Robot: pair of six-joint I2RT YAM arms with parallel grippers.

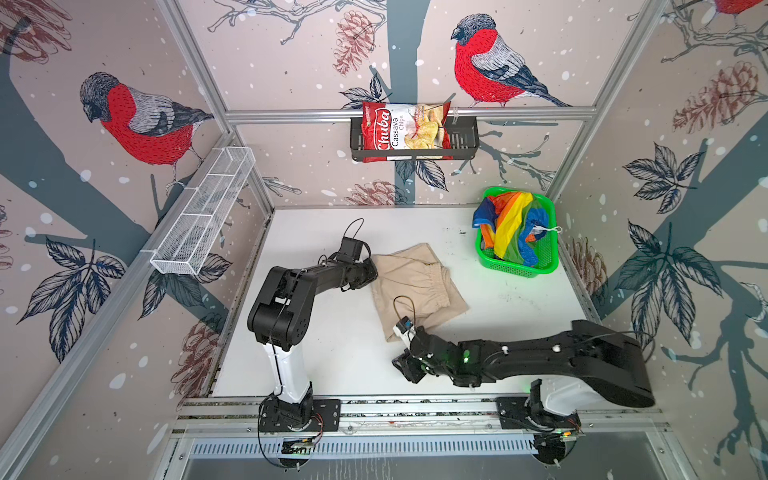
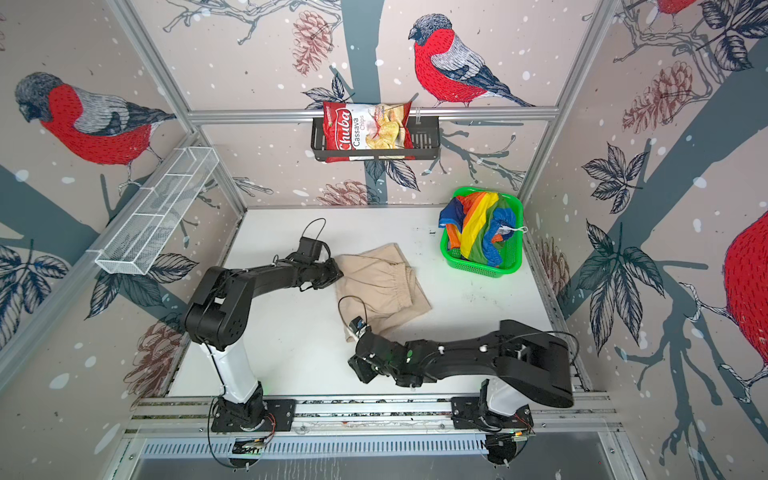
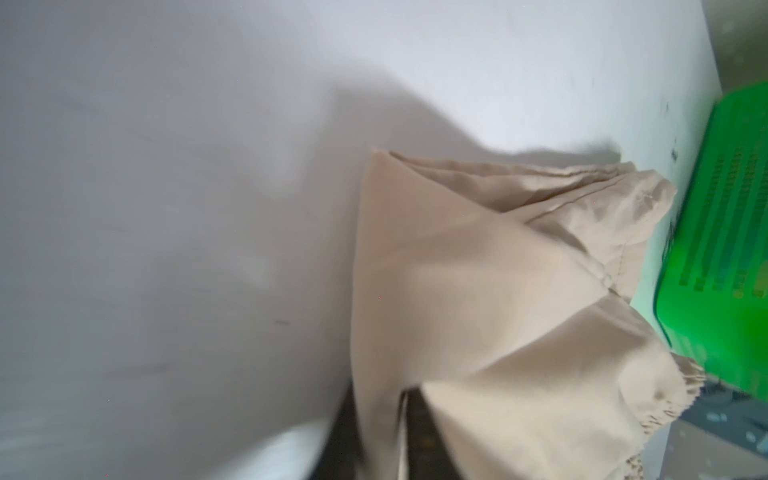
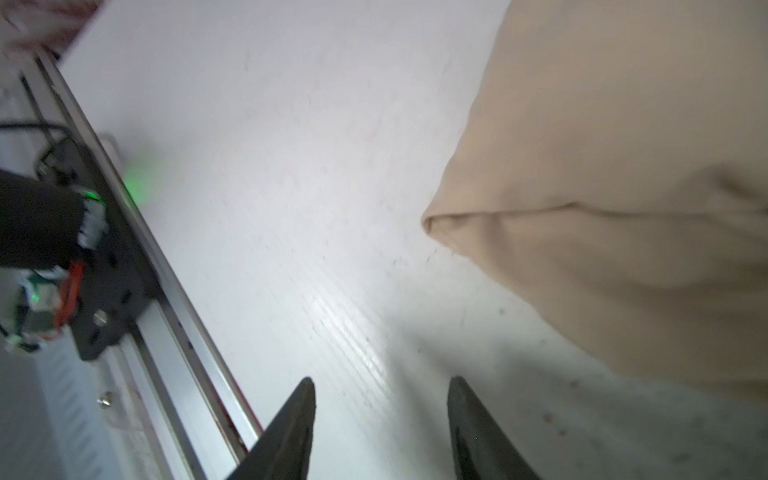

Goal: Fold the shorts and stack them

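Beige shorts (image 1: 417, 286): folded on table (image 1: 316, 345), touching your left gripper (image 1: 369, 271), just beside the right gripper (image 4: 381, 382).
Left gripper: cloth between the fingers (image 3: 419, 432), can't tell if pinched.
Right gripper: spread wide, empty.
Nearer: left, I reckon.

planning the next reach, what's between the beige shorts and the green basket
Nothing: in both top views only a bare strip of white table separates the beige shorts from the green basket.
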